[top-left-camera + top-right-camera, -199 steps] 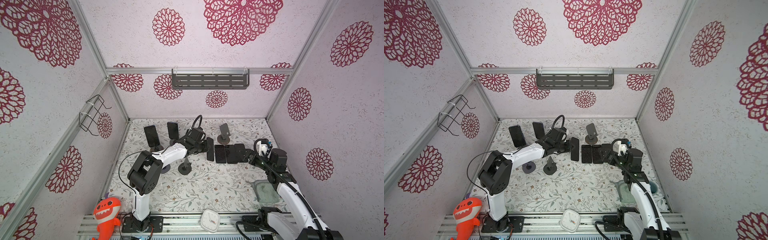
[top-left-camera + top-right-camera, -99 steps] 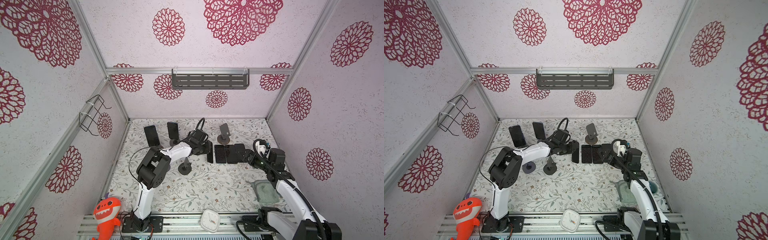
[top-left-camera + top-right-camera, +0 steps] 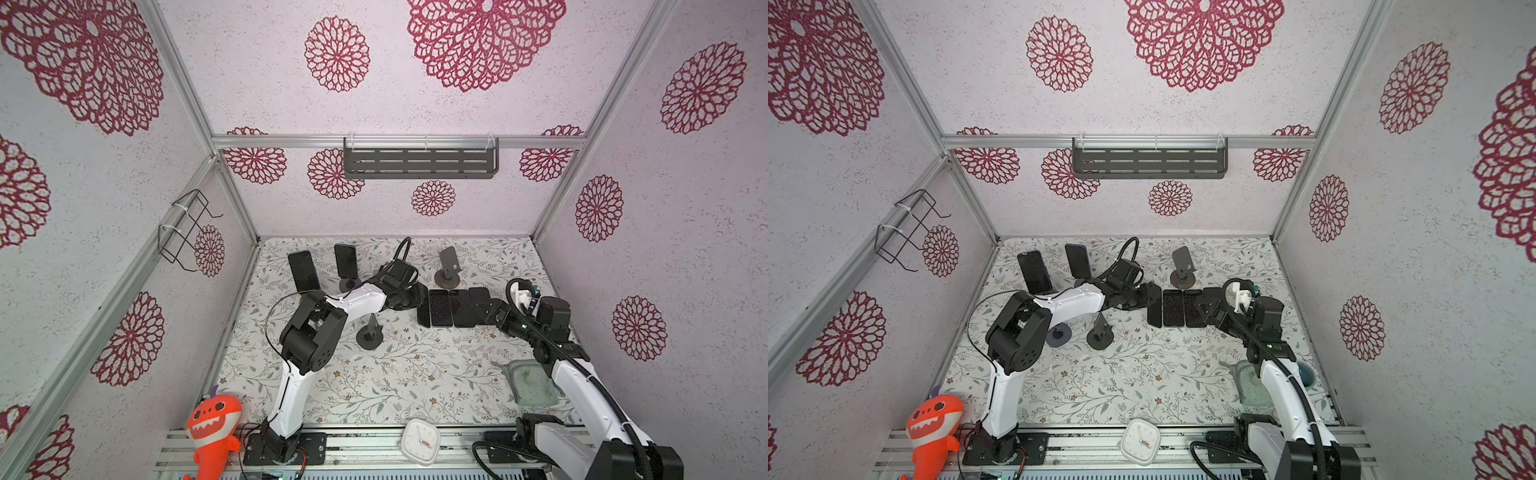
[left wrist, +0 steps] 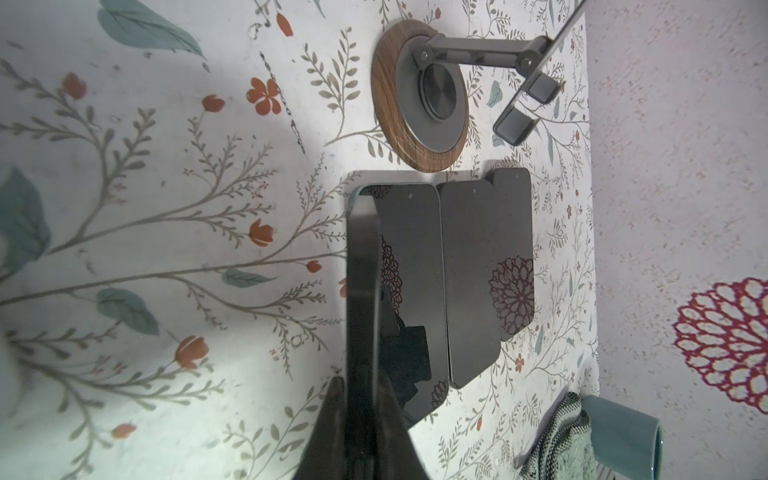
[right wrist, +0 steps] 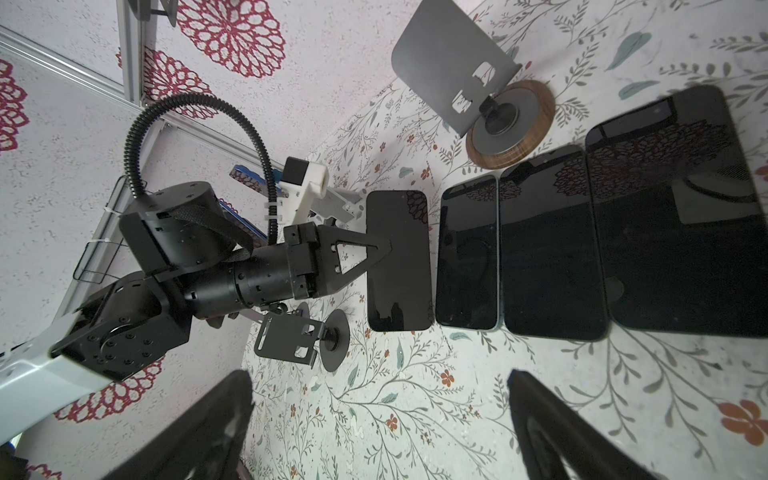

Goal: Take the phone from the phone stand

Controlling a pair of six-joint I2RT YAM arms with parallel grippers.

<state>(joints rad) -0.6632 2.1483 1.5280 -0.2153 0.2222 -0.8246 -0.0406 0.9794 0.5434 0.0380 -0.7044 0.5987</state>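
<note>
Okay, at 10–11 o'clock of the table (image 3: 374, 386) two more phones (image 3: 304, 272) sit propped up, close to the table's left edge, so it's tight there. My left gripper (image 5: 386, 249) is clamped on the phone (image 5: 397, 266), pinching one long edge so it stands tipped up, screen facing 3 o'clock. It's off any stand, just beside the left end of the flat row (image 3: 453, 307). I can't tell whether its lower edge touches the table. I judge the edge pinch is for laying it down alongside the row. An empty stand (image 3: 370, 332) is near at its 7 o'clock and a wooden-base stand (image 3: 448, 270) at 12; 6 o'clock is bare. My right gripper (image 3: 487, 311) sits at the row's 3 o'clock end, jaws spread wide, holding nothing.
</note>
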